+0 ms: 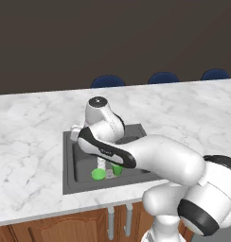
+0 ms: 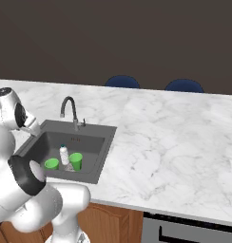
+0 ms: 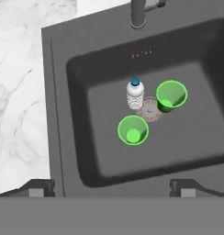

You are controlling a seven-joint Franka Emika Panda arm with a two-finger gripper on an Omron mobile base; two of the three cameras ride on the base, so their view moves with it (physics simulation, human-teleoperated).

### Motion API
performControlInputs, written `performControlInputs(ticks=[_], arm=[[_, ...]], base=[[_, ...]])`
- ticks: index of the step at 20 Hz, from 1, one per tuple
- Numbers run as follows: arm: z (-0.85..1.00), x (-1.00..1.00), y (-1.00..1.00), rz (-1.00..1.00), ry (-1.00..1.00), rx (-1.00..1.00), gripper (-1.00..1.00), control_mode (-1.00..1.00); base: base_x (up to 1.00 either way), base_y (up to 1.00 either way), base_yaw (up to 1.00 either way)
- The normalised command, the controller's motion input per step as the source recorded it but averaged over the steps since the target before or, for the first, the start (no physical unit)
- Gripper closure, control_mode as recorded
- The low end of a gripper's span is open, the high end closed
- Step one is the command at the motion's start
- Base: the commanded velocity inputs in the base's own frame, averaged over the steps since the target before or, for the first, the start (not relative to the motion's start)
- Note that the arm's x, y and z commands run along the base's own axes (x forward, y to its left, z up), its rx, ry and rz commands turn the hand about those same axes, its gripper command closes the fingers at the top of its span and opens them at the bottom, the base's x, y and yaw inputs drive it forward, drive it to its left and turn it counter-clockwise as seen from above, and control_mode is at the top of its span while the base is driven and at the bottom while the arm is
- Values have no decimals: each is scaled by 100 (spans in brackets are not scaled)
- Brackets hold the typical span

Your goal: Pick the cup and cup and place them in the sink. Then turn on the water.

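- The gripper [image 3: 112, 188] hangs above the sink [image 3: 58, 105] with its jaws spread wide; the two dark fingertips [image 3: 38, 187] sit far apart at the bottom of the hand view, and nothing is between them or touching them.
- In the left base view the arm's white links cover the gripper and most of the basin, so only one whole cup, part of the other and the base of the bottle can be made out there.
- The tap [image 2: 68, 110] rises from the sink's back edge; in the hand view only its dark stem and part of its side lever show, cut off at the top. Its side lever is too small to read.
- Both green cups stand upright and empty on the basin floor. One cup [image 3: 133, 130] is near the middle of the floor, toward the front edge; the other cup [image 3: 171, 94] is further back and toward the right wall.
- A small white bottle [image 3: 135, 93] with a blue cap stands upright between them, just beside the round drain [image 3: 150, 110].
- The white marble counter [image 2: 175, 142] surrounds the sink on all sides.
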Motion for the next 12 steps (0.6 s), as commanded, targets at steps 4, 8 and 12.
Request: performControlInputs(ticks=[4, 8, 12], arm=[[80, -42, -12, -2, -4, -1, -100, -100], [81, -41, -35, -12, -11, 3, -100, -100], [43, -51, -48, -15, -5, 6, -100, -100]], base=[[0, 0, 0], [0, 0, 0], [0, 0, 0]])
